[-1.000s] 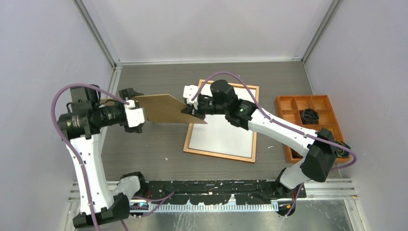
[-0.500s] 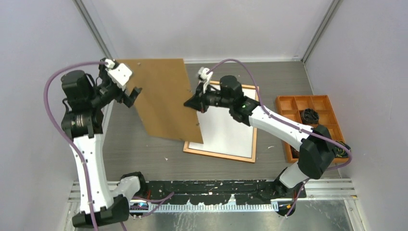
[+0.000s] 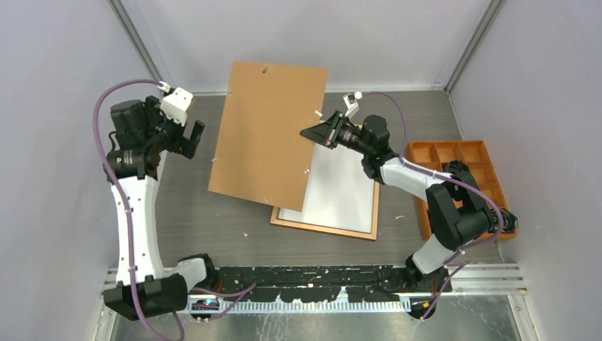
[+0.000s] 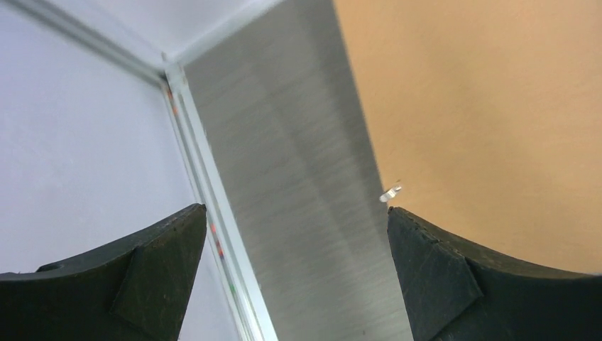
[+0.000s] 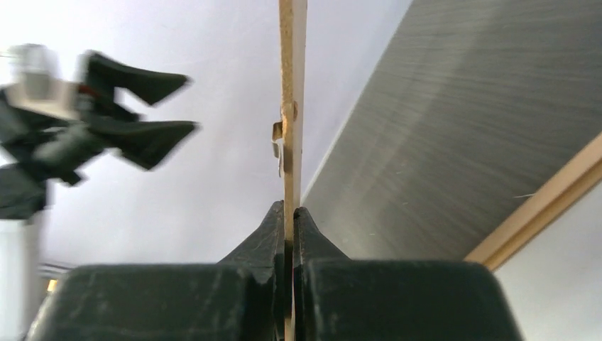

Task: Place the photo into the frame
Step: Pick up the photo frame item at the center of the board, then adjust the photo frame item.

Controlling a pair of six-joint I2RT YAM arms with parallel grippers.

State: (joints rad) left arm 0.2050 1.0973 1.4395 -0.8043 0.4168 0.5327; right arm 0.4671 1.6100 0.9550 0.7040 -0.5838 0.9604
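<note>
Brown board point(image 3: 270, 135) sat pinched by its edge in the right tool point(image 3: 307, 133); the left tool point(image 3: 193, 139) gaped empty. The board looked thin, best lifted edgewise.

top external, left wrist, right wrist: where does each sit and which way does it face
Top external: above and behind the bases, looking down on the table; both arms show, right gripper holding up the brown board by the frame.
Left wrist: on the left arm, looking past its open fingers at table and board face.
Right wrist: looking along its shut fingers clamping the board's edge; the left gripper shows blurred.
Shared: all three see the board.
</note>
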